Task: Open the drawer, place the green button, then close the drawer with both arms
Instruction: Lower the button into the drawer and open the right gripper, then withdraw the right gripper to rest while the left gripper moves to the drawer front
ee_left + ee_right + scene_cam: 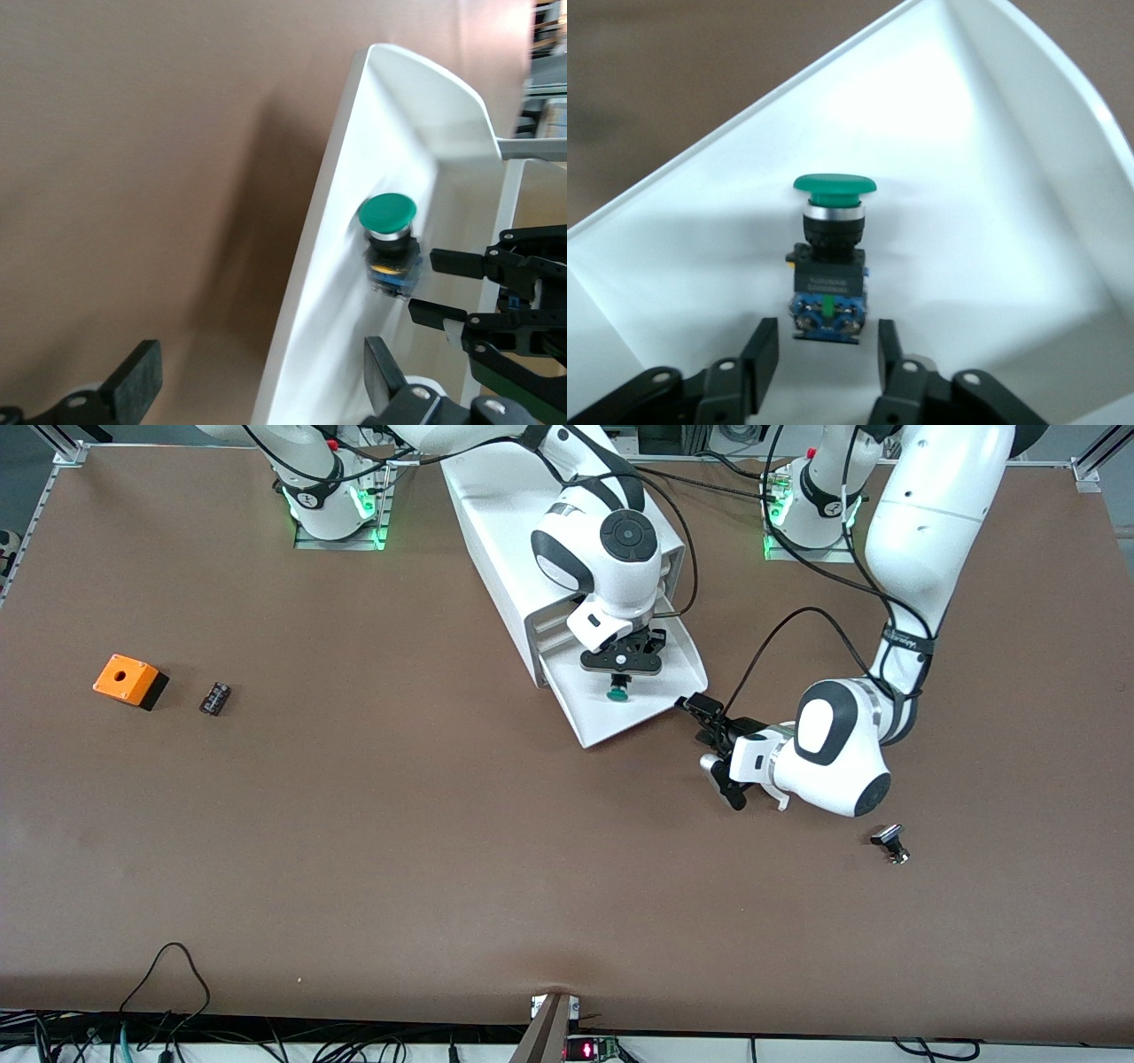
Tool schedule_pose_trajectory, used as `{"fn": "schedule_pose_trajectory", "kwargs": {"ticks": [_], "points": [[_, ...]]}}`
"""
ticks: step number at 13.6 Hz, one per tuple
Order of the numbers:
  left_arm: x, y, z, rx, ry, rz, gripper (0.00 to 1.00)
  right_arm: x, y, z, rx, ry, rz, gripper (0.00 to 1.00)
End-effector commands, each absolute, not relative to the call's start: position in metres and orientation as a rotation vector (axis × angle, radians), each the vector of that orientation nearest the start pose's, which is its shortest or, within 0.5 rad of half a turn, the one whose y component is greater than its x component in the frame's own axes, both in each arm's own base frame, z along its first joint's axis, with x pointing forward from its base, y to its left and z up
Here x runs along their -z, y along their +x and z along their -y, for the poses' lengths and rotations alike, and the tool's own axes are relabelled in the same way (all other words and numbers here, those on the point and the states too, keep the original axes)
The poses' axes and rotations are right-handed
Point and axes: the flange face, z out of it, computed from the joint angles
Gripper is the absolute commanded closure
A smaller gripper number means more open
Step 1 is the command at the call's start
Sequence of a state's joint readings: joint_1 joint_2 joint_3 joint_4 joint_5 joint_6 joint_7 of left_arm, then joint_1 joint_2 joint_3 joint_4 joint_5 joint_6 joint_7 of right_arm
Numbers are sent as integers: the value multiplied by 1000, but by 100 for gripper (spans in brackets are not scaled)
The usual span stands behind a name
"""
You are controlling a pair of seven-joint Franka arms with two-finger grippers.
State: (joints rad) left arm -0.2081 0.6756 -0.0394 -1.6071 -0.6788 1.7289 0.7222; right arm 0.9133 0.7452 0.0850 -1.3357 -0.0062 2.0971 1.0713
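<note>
The white drawer [642, 708] stands pulled out of the cabinet [505, 522], toward the front camera. The green-capped button [617, 691] lies in it. My right gripper [621, 676] hangs over the drawer just above the button, open; in the right wrist view its fingers [764, 354] stand apart beside the button's [833, 239] blue end without touching it. My left gripper [709, 748] is open and empty at the drawer's front corner toward the left arm's end. In the left wrist view the drawer's front wall [310, 292] runs between its fingers [142, 376], with the button [388, 212] inside.
An orange box with a hole [127, 679] and a small black piece [215, 697] lie toward the right arm's end. A black-capped silver-stemmed piece [890, 841] lies on the table, nearer the front camera than the left gripper.
</note>
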Motion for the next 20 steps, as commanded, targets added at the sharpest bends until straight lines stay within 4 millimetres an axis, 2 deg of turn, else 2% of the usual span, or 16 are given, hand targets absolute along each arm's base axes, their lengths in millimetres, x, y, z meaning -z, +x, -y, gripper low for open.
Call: {"fn": "schedule_pose_trajectory", "kwargs": {"ticks": [1,2,5,6,7,8,9,11,12,13,14,15,17,18,20], "points": [[-259,614,202,487,2377,739,0,-303,418,-610,-24,-3106,-166,0],[-275,616,201,495,2442,721,0,-312,430,-604,-3,-3096,-181,0],[-327,630,210,548,2694,662,0,-360,484,-577,181,-3067,-196,0],[-337,628,222,560,2746,683,0,-369,505,-563,212,-3064,-174,0],[-343,629,230,556,2789,692,0,-388,527,-543,243,-3047,-145,0],[-350,629,238,545,2842,708,0,-398,551,-519,255,-3042,-123,0],[-352,637,235,523,2856,705,0,-417,573,-490,275,-3036,-98,0],[-354,657,230,467,2881,692,0,-438,597,-445,269,-3069,29,0],[-347,664,223,466,2890,673,0,-451,613,-410,248,-3092,36,0],[-347,668,213,458,2894,669,0,-462,621,-383,213,-3118,54,0],[-346,670,207,462,2895,632,0,-479,630,-347,187,-3144,57,0],[-342,668,208,476,2903,574,1,-488,638,-316,166,-3168,52,0],[-338,662,229,516,2953,236,1,-505,646,-263,181,-3181,-15,0],[-332,654,251,518,2997,62,1,-515,650,-238,200,-3185,-38,0],[-316,624,302,567,3059,-297,6,-530,652,-202,205,-3183,-85,0]]}}
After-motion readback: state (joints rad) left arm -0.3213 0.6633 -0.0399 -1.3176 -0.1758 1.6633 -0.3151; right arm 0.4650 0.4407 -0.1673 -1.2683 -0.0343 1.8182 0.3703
